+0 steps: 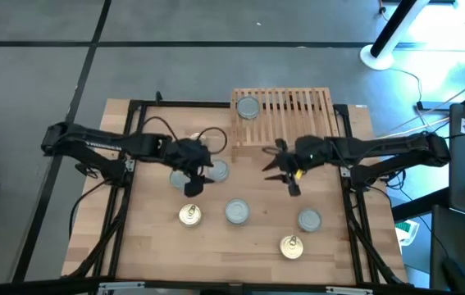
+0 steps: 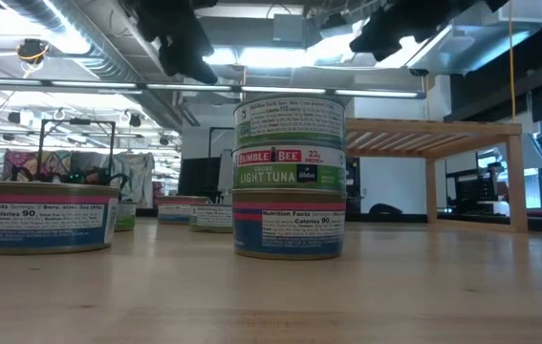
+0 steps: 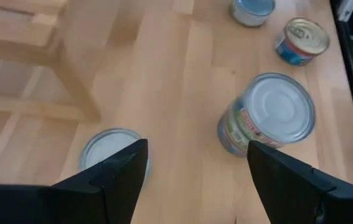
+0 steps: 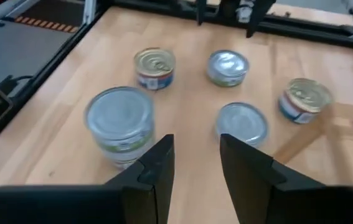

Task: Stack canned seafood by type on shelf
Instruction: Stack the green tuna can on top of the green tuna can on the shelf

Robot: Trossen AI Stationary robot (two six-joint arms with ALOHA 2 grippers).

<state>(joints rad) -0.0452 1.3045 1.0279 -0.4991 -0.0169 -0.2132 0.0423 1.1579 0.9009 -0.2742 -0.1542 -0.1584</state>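
Tins of seafood stand scattered on the plank table (image 1: 339,262). Nearest the front edge, toward its right corner, sits a gold-topped tin (image 1: 291,247), with a silver-topped tin (image 1: 309,219) just behind it. At mid-table stands a stack of three tins (image 1: 237,211), silver top uppermost, its middle label reading light tuna. A second gold-topped tin (image 1: 189,215) stands alone to the stack's left, apart from it.

Behind that row I hold both arms above the boards. My left gripper (image 1: 193,185) hangs with its fingers wide apart and nothing between them, over a low silver tin (image 1: 179,177) that it half hides. Another silver tin (image 1: 218,170) stands just beside it toward the table's centre. My right gripper (image 1: 282,177) hovers right of centre, in front of the shelf, fingers a little apart and empty.

Against the far edge stands the slatted wooden shelf (image 1: 298,111). One silver-topped can (image 1: 248,107) rests on its top at the left end, and the rest of its slats are bare.
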